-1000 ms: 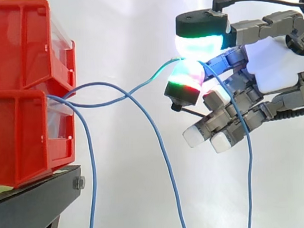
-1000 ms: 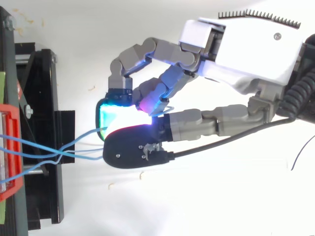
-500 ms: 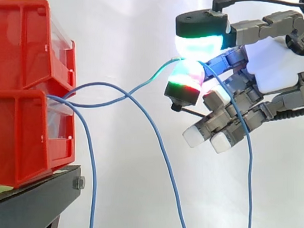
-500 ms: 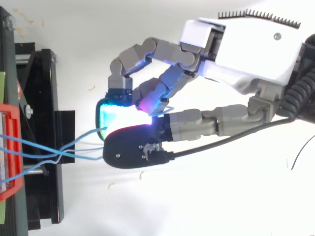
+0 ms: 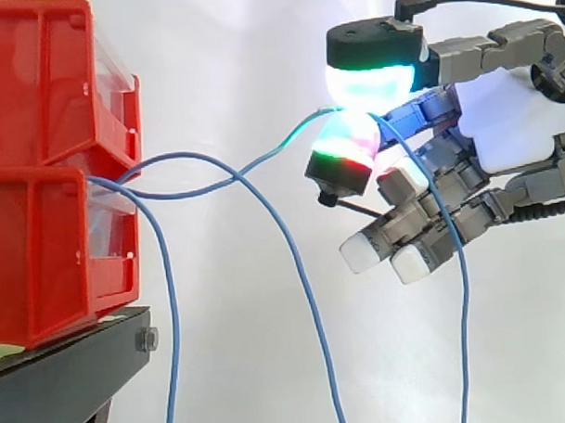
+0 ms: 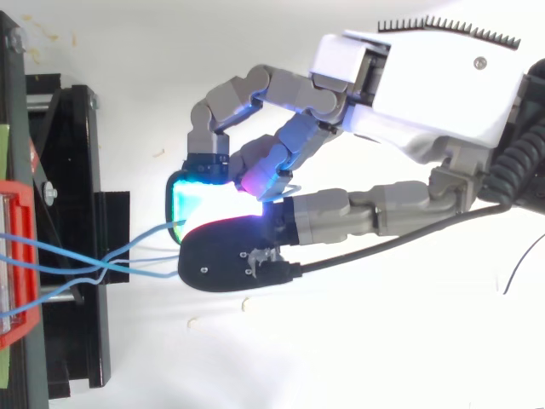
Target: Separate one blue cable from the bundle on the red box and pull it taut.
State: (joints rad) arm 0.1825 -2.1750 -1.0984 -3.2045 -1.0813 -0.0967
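One thin blue cable [image 5: 184, 194] runs from the red box [image 5: 42, 248] on the left to the hand [image 5: 511, 120], pinched between its glowing pads [image 5: 371, 83], sagging slightly; looks light, floppy, slippery, so grip firmly there.

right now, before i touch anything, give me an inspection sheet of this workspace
surface: black stand carrying two stacked red bins.
job's things: blue cable runs from the bins to the hand, sagging a little, not taut.
clutter: a few pale specks on the white floor in the top view.
grippers: hand reaches in from the right; glowing fingers pinch the blue cable.
cables: loose blue cables come out of the bins and hang down past the bottom edge; beyond the pinch the held cable also hangs down.
surroundings: white curtain behind; nothing else seen.
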